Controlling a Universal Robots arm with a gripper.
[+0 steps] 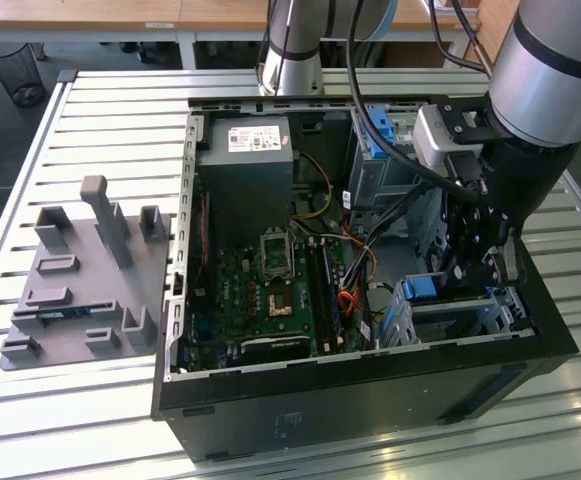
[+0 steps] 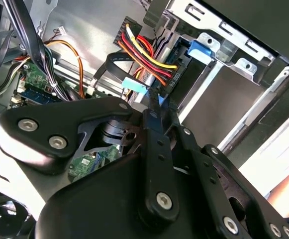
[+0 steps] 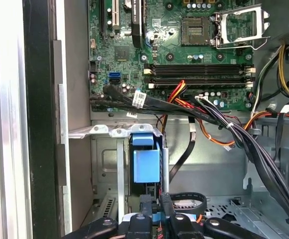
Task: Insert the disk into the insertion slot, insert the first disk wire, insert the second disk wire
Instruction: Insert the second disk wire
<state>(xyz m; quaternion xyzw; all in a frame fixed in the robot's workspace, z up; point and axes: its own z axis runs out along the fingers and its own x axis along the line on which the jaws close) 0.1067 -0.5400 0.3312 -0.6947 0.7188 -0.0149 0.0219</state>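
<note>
Standing on edge in the grey slot (image 3: 109, 164) at the case's (image 1: 370, 385) front corner, the disk (image 3: 146, 164) shows its blue carrier end-on — the fingers (image 3: 156, 211) nearly closed just beside it, pinching a blue connector (image 2: 156, 102).

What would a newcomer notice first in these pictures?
The open black computer case on the slatted metal table, with its green motherboard lying bare inside. Next, the thick silver and black robot arm reaching down into the case at the exterior view's right. In the first wrist view, a bright blue plastic piece stands in the grey metal cage above the pincer.
</note>
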